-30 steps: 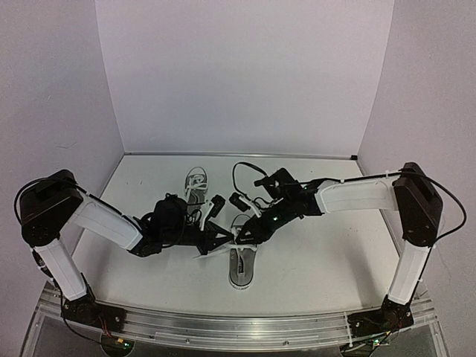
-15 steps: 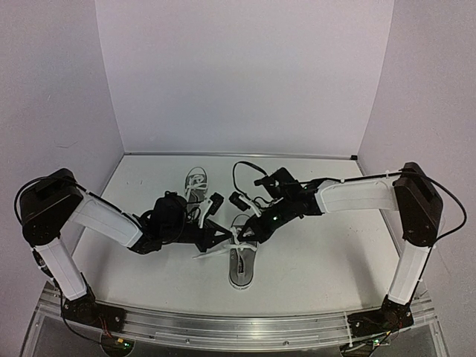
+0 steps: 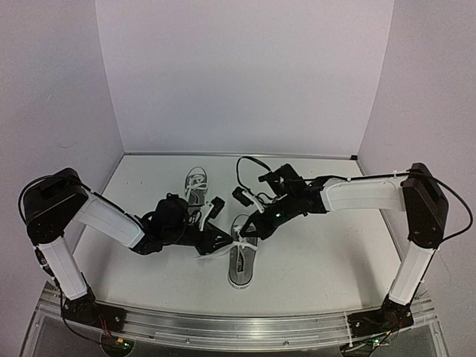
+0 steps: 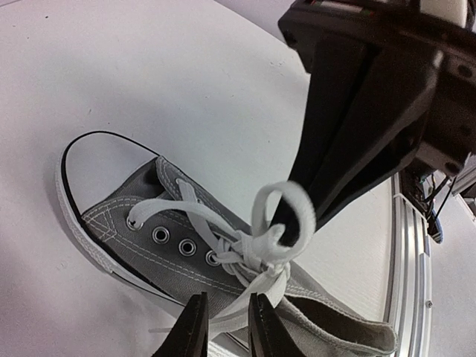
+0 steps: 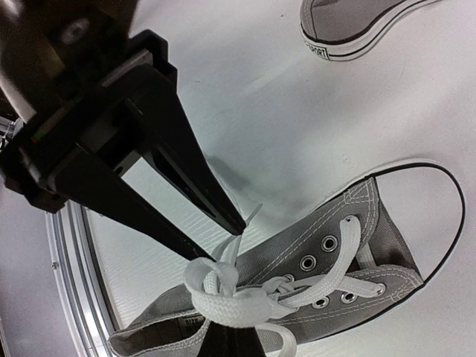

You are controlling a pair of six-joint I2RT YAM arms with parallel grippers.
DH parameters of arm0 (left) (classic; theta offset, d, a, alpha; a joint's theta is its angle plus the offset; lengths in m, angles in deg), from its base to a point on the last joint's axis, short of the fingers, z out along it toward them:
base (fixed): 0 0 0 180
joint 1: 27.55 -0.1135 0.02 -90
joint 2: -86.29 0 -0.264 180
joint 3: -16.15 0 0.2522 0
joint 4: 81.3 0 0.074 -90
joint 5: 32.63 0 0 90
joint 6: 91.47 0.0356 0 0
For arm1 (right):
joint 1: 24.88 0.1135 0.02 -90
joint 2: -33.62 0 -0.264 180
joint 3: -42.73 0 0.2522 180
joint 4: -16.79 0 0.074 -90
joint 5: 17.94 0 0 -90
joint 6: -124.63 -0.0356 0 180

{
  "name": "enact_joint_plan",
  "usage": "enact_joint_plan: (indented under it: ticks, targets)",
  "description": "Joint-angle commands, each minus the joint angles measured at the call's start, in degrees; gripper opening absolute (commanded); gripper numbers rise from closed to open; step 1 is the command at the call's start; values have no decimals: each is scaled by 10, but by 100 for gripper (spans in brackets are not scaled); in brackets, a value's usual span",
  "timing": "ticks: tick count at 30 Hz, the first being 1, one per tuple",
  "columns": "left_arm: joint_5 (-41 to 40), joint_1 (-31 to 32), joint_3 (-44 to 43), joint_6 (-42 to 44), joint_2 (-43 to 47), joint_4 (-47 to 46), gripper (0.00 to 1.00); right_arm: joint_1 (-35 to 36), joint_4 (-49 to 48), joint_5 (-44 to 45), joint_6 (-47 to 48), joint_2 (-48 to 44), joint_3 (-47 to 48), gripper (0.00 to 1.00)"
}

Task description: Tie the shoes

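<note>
White table, second shoe farther back

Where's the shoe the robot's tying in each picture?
Top external: the shoe, low centre between the arms.
Left wrist: the shoe, lower left, toe up-left.
Right wrist: the shoe, lower right, toe rightward.
Shared landmark: its white laces, knotted mid-shoe.
</note>
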Motion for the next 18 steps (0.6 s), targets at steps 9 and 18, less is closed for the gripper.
enact_joint_plan:
  ticks: [9, 18]
  targets:
    - [47, -3, -25, -21, -21, -50, 26, -5, -15, 1, -2, -38, -20, 0]
    - [33, -3, -32, -17, -27, -34, 26, -5, -24, 9, -27, -68, -20, 0]
